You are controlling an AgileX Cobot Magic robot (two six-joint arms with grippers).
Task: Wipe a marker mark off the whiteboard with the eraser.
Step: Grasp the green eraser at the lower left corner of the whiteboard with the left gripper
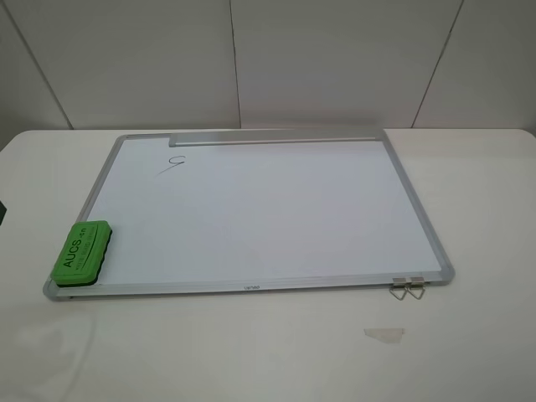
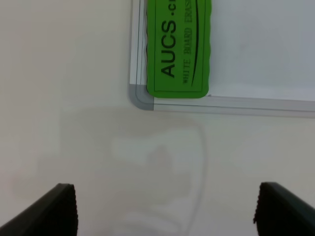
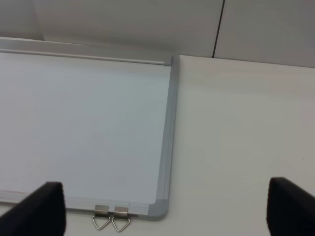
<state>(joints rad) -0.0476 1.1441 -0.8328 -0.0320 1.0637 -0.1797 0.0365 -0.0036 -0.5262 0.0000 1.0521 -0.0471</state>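
1. One whiteboard [image 1: 276,209] lay flat on the white table [image 1: 477,335].
2. One green eraser [image 1: 81,251] sat on its near-left corner, lettering up.
3. One marker mark [image 1: 172,164] stood near the far-left corner, well apart from the eraser.
4. Two binder clips [image 1: 407,287] hung at the near-right corner.
5. The left gripper [image 2: 165,207] and right gripper [image 3: 165,209] were both spread wide, holding nothing.

Ahead of the black jaws of the left gripper [image 2: 165,209] sits the bright green eraser [image 2: 177,46] (dark "AUCS" lettering on top). The whiteboard [image 1: 268,218] is white with a silver frame, the marker mark [image 1: 172,165] dark, the table [image 1: 469,209] off-white.
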